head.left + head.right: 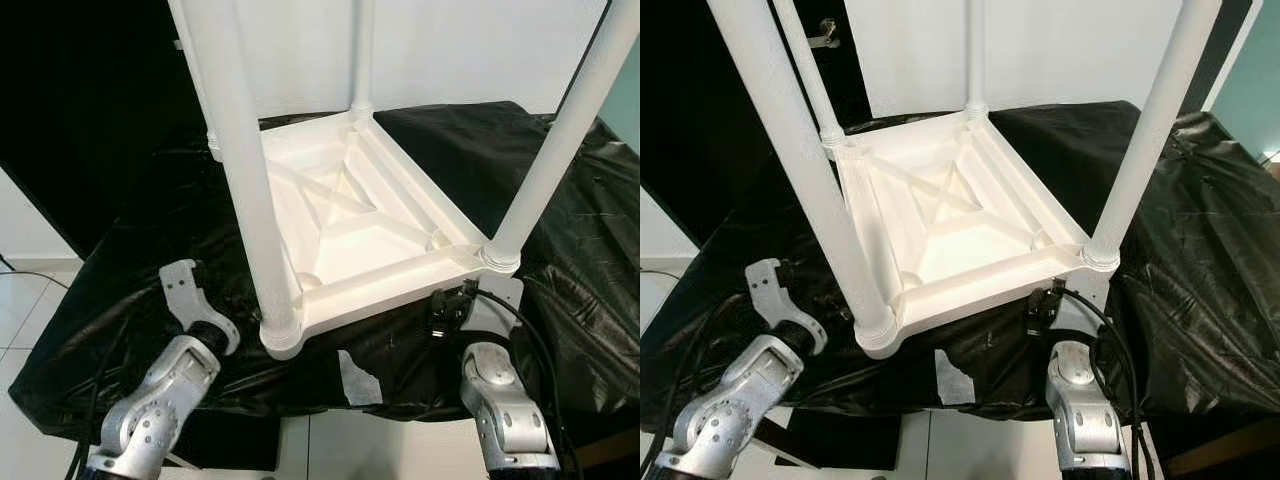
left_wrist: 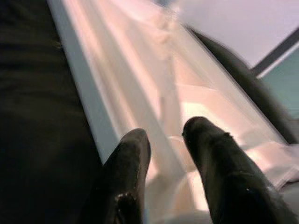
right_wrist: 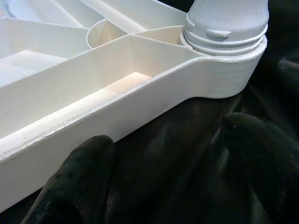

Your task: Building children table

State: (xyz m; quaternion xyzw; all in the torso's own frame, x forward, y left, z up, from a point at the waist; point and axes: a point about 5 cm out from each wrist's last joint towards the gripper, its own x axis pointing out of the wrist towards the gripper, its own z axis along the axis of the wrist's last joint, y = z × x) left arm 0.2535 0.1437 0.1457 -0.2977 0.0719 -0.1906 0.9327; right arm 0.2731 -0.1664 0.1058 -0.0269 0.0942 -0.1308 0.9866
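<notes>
— Left gripper (image 2: 163,154) first: how does it stand?

— Released. Its two black fingers (image 2: 128,172) are spread with a gap between them, holding nothing, and they point along the near left side of the white table top (image 1: 350,215). From the head, that arm (image 1: 165,395) comes up at the lower left, just beside the near left leg (image 1: 245,170).

— And where is the table itself?

— Upside down on a black cover (image 1: 130,260) spread over the work surface. Its ribbed underside faces up, with a cross of ribs in the middle, and four white legs stand upright from the corners. A torn scrap of white paper (image 1: 358,380) lies on the cover just before the near edge.

— Then the right side?

— Right gripper (image 3: 163,158) is released too, fingers wide apart over the black cover, grasping nothing. It sits just beside the near right corner, where the near right leg (image 1: 560,140) meets its socket. Whether a fingertip touches the rim, I cannot tell.
</notes>
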